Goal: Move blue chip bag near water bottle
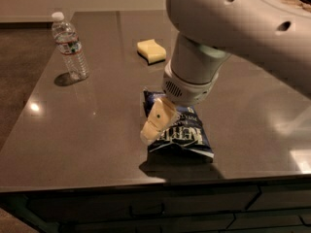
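Note:
The blue chip bag (187,136), dark navy with white lettering, lies flat on the dark countertop near its front edge. My gripper (153,130) hangs from the large white arm over the bag's left edge, its cream finger (156,122) pointing down and left. The arm covers the bag's upper middle. The water bottle (69,46), clear with a white cap and a red-banded label, stands upright at the far left of the counter, well apart from the bag.
A pale yellow sponge (151,51) lies at the back middle of the countertop (97,125). The counter's front edge runs just below the bag, with dark cabinet fronts under it. The left edge drops to a brown floor.

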Tool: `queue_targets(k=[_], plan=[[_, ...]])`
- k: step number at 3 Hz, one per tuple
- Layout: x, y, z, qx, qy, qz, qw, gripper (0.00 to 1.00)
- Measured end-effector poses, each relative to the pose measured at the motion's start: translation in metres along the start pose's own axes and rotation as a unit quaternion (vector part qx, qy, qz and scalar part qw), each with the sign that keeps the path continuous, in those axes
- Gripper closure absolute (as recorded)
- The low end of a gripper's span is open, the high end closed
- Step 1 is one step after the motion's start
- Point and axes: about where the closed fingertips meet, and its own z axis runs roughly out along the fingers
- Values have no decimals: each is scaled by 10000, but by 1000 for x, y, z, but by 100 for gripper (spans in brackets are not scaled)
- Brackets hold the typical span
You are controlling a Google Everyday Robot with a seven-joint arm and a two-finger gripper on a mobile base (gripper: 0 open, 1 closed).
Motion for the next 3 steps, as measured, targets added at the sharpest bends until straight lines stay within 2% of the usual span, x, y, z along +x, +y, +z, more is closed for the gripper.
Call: queue_targets(k=[2,3], plan=[[-8,-7,17,248,180,290,9991,0],[-13,-8,25,251,263,297,9989,18]])
